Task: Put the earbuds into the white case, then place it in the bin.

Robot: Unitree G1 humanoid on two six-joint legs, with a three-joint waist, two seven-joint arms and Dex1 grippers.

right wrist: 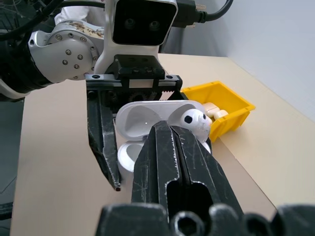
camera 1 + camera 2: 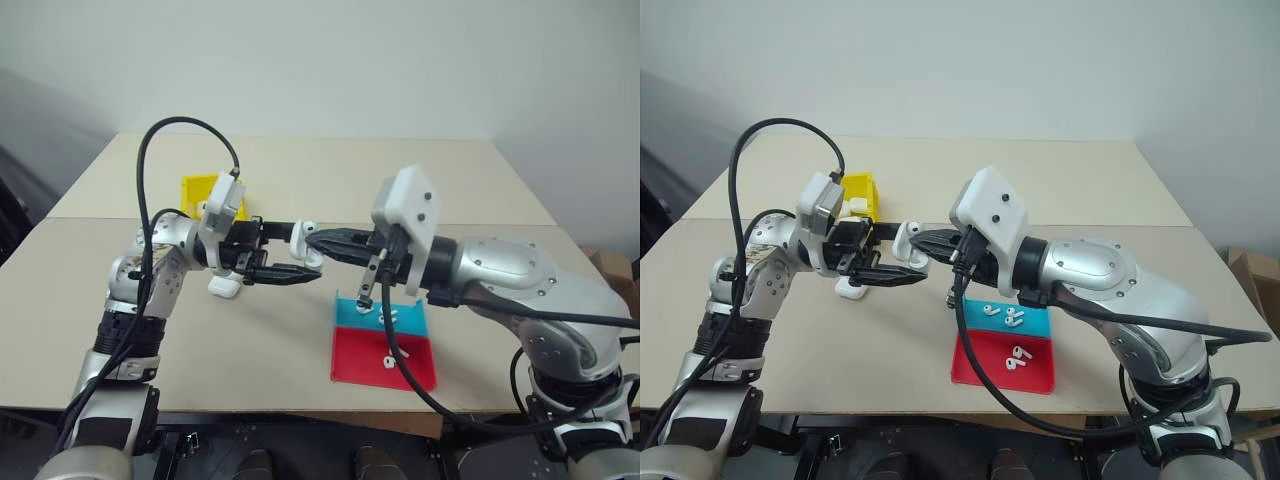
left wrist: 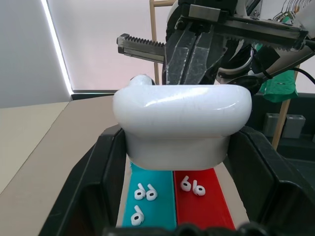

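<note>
- Holding the glossy white pebble-shaped case (image 1: pixel 162 129), lid open, above the table in our left tool (image 2: pixel 283 262).
- Holding our shut, empty right tool beside one tiny white earbud (image 1: pixel 192 119) at the case mouth.
- Risk: slight misalignment could dislodge it.

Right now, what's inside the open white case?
One earbud sits in the white case, right where the shut right jaws meet it. The other slot looks empty, but those jaws cover the lower part.
</note>
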